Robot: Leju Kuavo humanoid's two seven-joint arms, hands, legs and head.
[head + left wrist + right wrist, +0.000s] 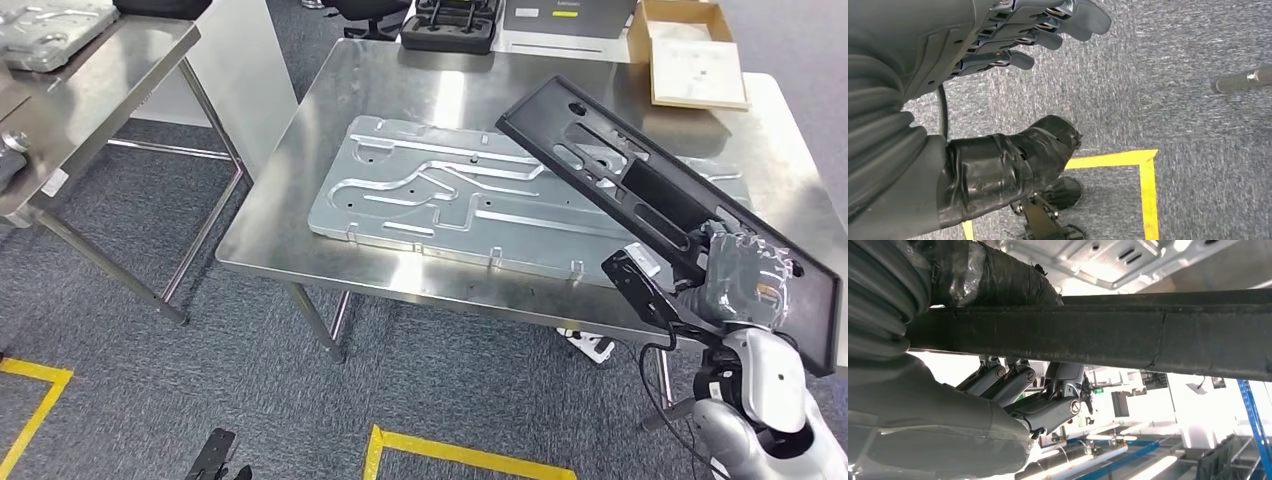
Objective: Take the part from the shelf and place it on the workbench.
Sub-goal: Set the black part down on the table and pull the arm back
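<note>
Long black flat part (640,190) with cut-out slots, held tilted above the steel workbench (300,215), gripped near its lower end by the right hand (745,275).

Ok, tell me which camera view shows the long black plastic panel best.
The head view: the long black plastic panel shows nearly whole, cut-outs visible, tilted above the steel workbench and held near one end by the right robot hand. The right wrist view shows just its dark edge, close up. The left wrist view faces the carpet.
</note>
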